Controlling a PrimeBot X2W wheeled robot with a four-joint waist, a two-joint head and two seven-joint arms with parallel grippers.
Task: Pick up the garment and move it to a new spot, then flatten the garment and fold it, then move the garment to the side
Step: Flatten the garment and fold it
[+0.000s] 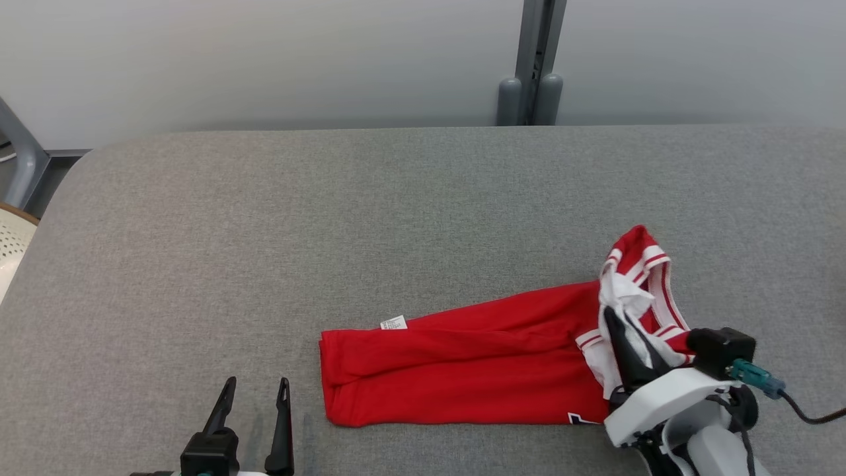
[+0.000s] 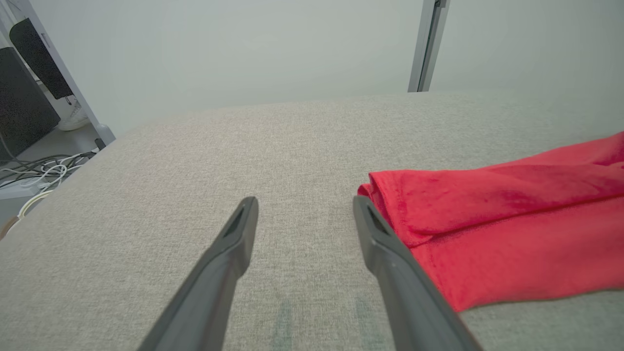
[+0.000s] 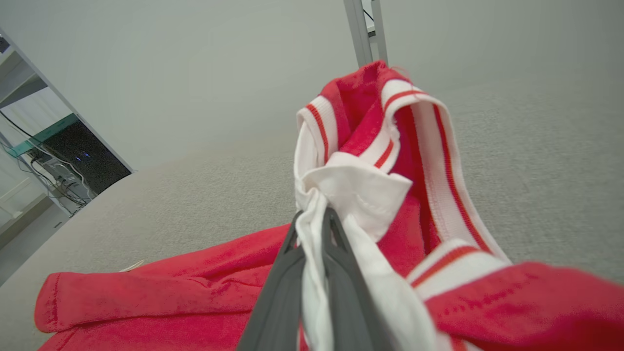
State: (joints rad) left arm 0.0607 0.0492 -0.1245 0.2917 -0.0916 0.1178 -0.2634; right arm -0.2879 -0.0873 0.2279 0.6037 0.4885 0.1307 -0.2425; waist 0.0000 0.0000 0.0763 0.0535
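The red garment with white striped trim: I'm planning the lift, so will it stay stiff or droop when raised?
Likely floppy: the red garment bunches where the right gripper pinches its white trim. Probably light, since that thin pinch holds the end up. The rest may drag on the grey fabric surface.

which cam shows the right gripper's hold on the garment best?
Right wrist view: right gripper shut on the garment at its white fabric, close up. Head view shows the same pinch smaller, from above. Left wrist view shows its red folded end.
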